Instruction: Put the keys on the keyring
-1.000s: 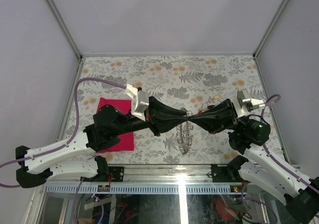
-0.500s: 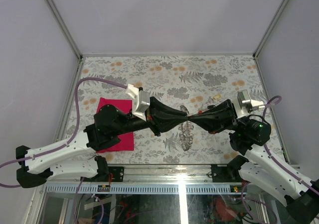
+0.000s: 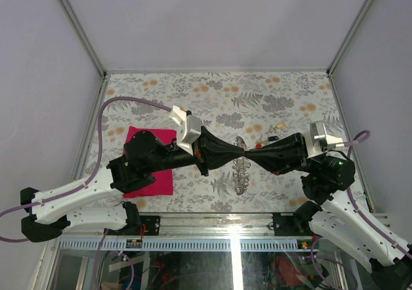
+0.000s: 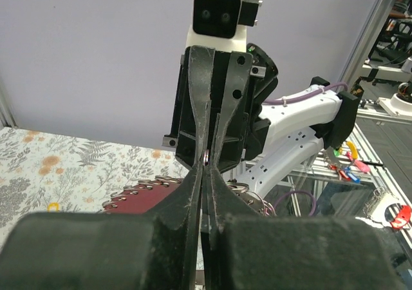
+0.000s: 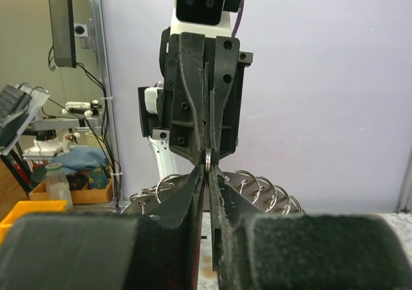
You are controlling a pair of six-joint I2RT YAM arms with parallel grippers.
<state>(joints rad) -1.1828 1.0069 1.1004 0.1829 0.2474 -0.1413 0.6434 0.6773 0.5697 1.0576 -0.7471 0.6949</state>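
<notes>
Both arms reach in toward the middle of the flowered table (image 3: 212, 96) and meet tip to tip above it. The left gripper (image 3: 241, 153) comes from the left and the right gripper (image 3: 250, 153) from the right, noses almost touching.

Left gripper fingers (image 4: 193, 187) are pressed together, nipping the edge of a small ring (image 4: 205, 156) right at their tips. Right gripper fingers (image 5: 222, 196) stand close with a thin slit between them, tips also at the small ring. Can't tell if they really clamp it.

The keyring (image 3: 242, 174), a plate edged with silvery loops, hangs in the air at the meeting point, well above the table, running from just behind the tips to well in front of them. The wrist views show its loops below and behind the fingers. Can't tell if the small ring is joined to it.

The keys (image 3: 273, 136) lie loose on the table behind the right gripper, apart from the keyring: tiny bits, colours barely readable.

The magenta cloth (image 3: 158, 182) lies flat on the left, partly under the left arm.
</notes>
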